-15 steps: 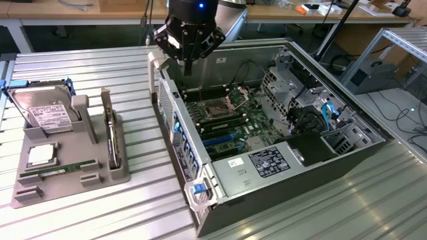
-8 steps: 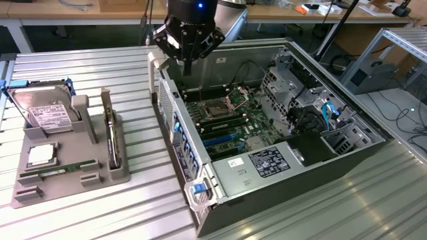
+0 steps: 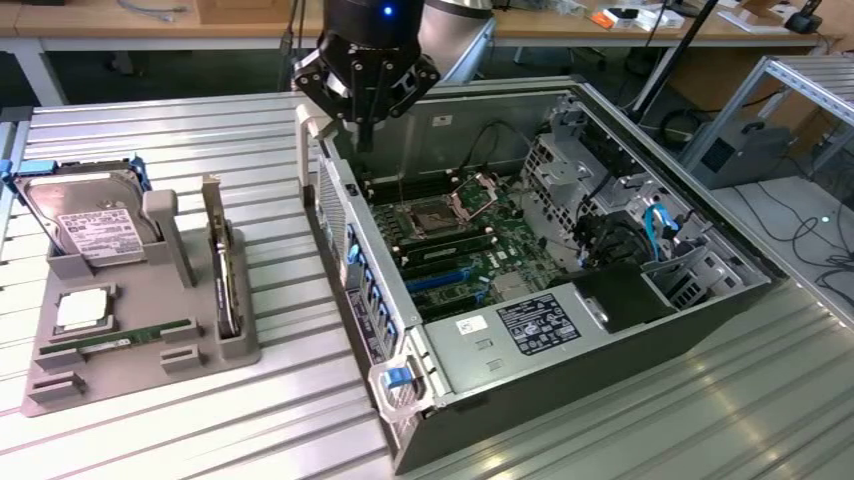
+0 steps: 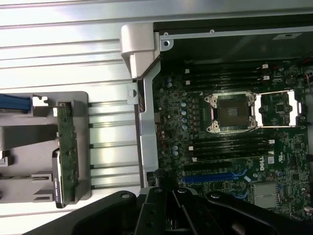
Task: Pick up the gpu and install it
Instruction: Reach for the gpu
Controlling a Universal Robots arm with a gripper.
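**Gripper shut and empty over the case rim; gpu waiting in its holder.**

The ribbed metal table carries everything. The steel case lies on its side with the lid off, so I see the board face-up. In the exterior view, the grey moulded holder sits at nine o'clock of the case. Its slots keep parts on edge, I judge for an easy pinch. The gpu stands there untouched: thin, flat, dark-edged, with a silvery rim. My gripper hangs at one o'clock of it, fingers pressed together on nothing.
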